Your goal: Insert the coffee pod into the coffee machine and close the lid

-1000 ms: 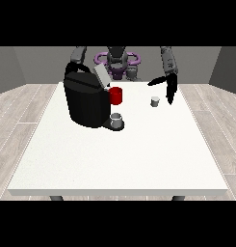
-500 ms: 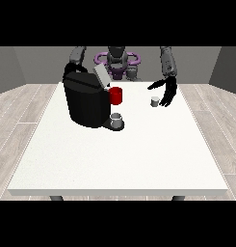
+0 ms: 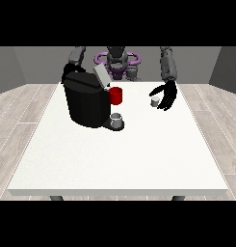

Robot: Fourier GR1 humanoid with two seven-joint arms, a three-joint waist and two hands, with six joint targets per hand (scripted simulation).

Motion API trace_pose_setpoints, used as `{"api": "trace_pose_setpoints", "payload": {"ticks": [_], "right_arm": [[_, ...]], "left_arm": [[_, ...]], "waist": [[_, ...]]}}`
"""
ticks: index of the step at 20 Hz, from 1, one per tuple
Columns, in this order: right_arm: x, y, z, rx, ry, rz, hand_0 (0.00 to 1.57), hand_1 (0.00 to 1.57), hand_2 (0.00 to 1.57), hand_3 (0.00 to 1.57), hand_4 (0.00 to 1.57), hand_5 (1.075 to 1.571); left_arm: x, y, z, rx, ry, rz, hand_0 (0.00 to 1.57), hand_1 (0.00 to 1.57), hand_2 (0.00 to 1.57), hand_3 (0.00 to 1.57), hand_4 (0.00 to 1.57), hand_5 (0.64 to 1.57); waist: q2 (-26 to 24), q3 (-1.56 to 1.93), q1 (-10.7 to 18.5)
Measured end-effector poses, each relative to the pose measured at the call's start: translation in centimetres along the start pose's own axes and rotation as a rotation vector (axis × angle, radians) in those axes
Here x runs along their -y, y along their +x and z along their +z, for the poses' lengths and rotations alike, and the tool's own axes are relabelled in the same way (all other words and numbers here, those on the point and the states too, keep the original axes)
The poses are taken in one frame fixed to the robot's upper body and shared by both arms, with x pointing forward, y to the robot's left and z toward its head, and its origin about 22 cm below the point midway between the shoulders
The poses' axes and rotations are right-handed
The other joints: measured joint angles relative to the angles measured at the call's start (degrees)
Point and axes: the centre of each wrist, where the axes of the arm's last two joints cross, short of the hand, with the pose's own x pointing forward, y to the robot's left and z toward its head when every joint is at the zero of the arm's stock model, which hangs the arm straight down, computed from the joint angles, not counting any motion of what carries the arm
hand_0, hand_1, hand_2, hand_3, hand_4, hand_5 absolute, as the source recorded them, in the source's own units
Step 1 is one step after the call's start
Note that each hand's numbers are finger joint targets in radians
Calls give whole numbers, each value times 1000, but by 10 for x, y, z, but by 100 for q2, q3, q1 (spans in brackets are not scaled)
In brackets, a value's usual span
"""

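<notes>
text: none readable | labels: none | numbers: none

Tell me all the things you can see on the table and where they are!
Table: one, white, fills the middle of the view.
Coffee machine: one, black, lid up, view's left part of the table.
Red pod holder: one, part of the machine, under the lid.
Grey cup: one, at the machine's front base.
Coffee pod: one, pale grey, on the table by the hand.
Hand at the view's right: black, fingers relaxed beside the pod.
Other hand: hidden behind the machine.
</notes>
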Motion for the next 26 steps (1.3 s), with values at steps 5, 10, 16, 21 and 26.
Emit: {"api": "trace_pose_setpoints", "payload": {"ticks": [5, 10, 16, 21, 26], "right_arm": [[-7, -1, -1, -2, -7, -6, 0, 0, 0, 0, 513, 1571], [-5, 3, -3, -12, -11, -22, 0, 0, 0, 0, 510, 1571], [-7, 4, -5, 10, -13, -33, 0, 0, 0, 0, 414, 1571], [3, 1, -5, 4, -18, -37, 0, 0, 0, 0, 429, 1571], [3, -15, -1, -52, -29, -45, 0, 0, 0, 0, 493, 1571]], "left_arm": [[8, 3, -6, 33, 60, -51, 775, 775, 917, 692, 351, 1571], [12, 1, -9, 46, 85, -85, 971, 971, 1086, 863, 323, 1571], [-5, -2, -12, 50, 89, -185, 1115, 1115, 1173, 966, 280, 1571], [-11, -2, -13, 97, 80, -208, 1424, 1424, 1457, 1423, 564, 1571], [-12, 28, -27, 178, 40, -190, 1388, 1388, 1408, 1353, 583, 1571]], "waist": [[36, 8, -2], [-13, 6, -20], [102, 0, -60], [67, 0, -46], [-160, -2, -2]]}}
